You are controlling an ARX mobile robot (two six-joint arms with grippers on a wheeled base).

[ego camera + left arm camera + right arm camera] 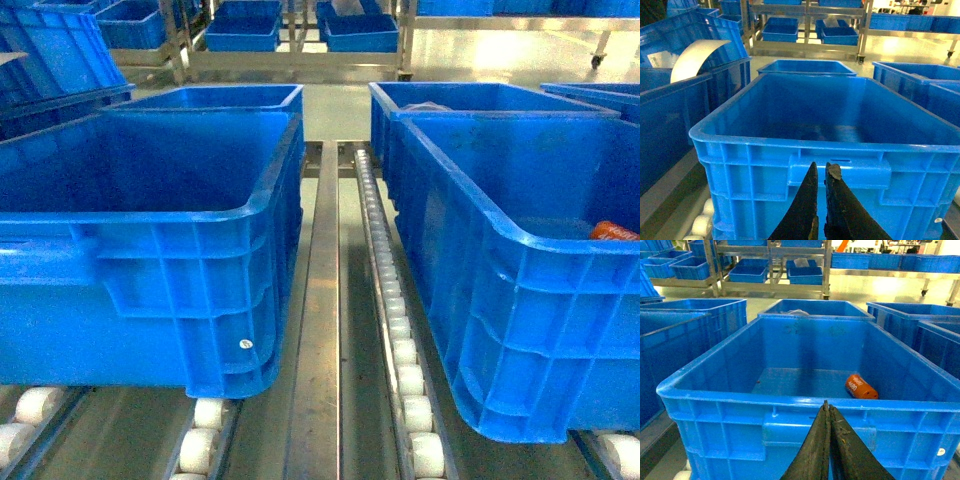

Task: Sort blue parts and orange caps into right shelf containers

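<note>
Head view: two near crates, left crate (150, 240) and right crate (520, 270), sit on roller rails (395, 330) with a bare metal channel between them; an orange cap (613, 231) lies at the right crate's far right, and neither tool is visible. Left wrist view: the left tool (821, 175) is nearly clenched, grasping nothing, just before the empty crate's near rim (840, 145), whose thick lip must be cleared. Right wrist view: the right tool (827, 412) is clenched and empty at the near rim (805, 402); the cap (860, 387) rests on the floor near the right wall, probably light, rigid and prone to roll, best pinched across its body, with open room above.
</note>
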